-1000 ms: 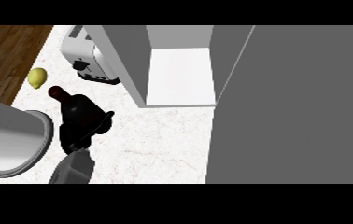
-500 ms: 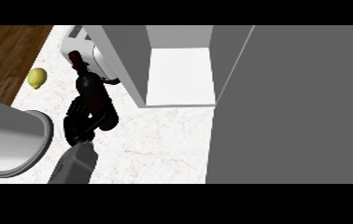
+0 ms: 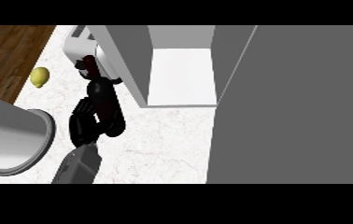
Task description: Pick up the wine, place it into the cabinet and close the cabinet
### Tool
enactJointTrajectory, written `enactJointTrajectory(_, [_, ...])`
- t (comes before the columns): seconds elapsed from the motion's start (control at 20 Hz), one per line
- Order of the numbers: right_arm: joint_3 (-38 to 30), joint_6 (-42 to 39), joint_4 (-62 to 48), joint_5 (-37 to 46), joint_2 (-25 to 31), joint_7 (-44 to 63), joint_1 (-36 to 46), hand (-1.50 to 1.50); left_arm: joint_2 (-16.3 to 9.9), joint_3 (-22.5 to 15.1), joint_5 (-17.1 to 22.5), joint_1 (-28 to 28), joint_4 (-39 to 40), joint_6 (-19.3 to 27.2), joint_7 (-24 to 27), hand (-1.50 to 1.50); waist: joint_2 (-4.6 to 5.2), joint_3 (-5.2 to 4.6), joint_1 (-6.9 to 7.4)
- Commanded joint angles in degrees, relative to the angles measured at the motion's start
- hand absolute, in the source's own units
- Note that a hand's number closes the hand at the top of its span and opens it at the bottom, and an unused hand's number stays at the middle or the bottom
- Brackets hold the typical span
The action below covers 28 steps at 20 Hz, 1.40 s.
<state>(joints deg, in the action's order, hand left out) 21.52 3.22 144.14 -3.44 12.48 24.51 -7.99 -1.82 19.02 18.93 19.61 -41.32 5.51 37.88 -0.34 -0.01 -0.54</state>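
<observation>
The wine bottle (image 3: 105, 99) is dark with a red cap, its neck pointing up and away toward the toaster. My left hand (image 3: 84, 122) is curled round the bottle's lower body and holds it above the counter, just left of the cabinet's side wall. The cabinet (image 3: 180, 76) stands open, showing a pale inner floor with nothing on it. Its grey door (image 3: 289, 106) is swung out and fills the right side of the view. My right hand does not show.
A white toaster (image 3: 77, 45) stands at the back, partly behind the bottle's neck. A yellow lemon (image 3: 39, 77) lies on the marble counter (image 3: 165, 143) near its left edge. A large grey round vessel (image 3: 24, 139) sits at the lower left.
My left hand has carried the bottle farther from me and slightly right, toward the cabinet. The bottle's neck now overlaps the toaster.
</observation>
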Motion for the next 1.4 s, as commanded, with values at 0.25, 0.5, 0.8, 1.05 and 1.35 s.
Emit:
enactJointTrajectory(0.25, [-1.4, 1.1, 9.9, -1.4, 0.7, 3.2, -2.8, -1.5, 0.7, -12.0, -2.0, -15.5, -16.4, -20.7, 0.4, 1.5, -0.6, 0.14, 1.09])
enactJointTrajectory(0.5, [-1.9, 1.2, 10.8, -2.3, 1.0, 6.0, -0.5, -1.5, 1.8, -20.2, 0.7, -19.0, -31.4, -14.1, -8.2, 1.5, -0.44, 0.11, 0.96])
enactJointTrajectory(0.8, [-4.4, -1.1, 8.9, -5.8, 1.5, 3.3, -2.3, -1.5, 1.8, -26.3, -0.9, -21.6, -47.0, -5.3, -18.3, 1.5, -0.08, 0.13, 0.68])
enactJointTrajectory(1.05, [-3.2, -2.0, 10.8, -5.7, 1.3, 3.5, -4.3, -1.5, 1.8, -31.5, -1.7, -15.8, -52.3, 5.3, -25.1, 1.5, -0.01, 0.1, -0.24])
enactJointTrajectory(1.35, [-6.2, -1.1, 10.8, -6.7, 0.7, 6.7, 0.2, -1.5, 1.8, -35.1, 1.6, -7.1, -50.5, 13.6, -30.3, 1.5, 0.27, 0.02, -0.25])
